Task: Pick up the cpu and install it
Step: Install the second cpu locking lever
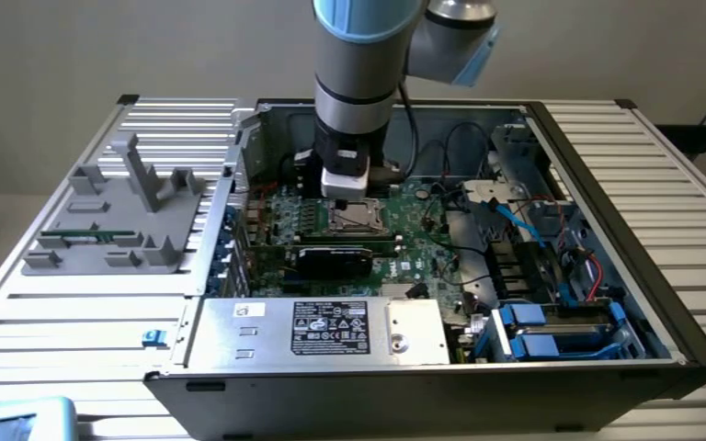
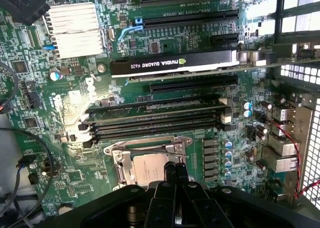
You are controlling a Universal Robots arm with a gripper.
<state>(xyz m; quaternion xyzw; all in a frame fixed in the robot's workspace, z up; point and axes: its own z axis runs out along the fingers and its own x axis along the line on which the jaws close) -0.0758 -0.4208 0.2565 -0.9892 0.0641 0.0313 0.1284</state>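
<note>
Gripper (image 2: 176, 172) pressed together over cpu (image 2: 148, 169) in socket, fingertips hiding chip's near edge.

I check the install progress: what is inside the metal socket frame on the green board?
A silver square chip lies inside the socket frame. The shut gripper covers its near edge, so its seating cannot be seen.

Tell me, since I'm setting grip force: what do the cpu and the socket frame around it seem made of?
The cpu: its top looks like brushed silver-grey metal, matte with a soft sheen. The socket frame: seemingly bare stamped steel, judging by bright glints along its edges. The tool partly covers both, so the cpu's rim is unclear.
</note>
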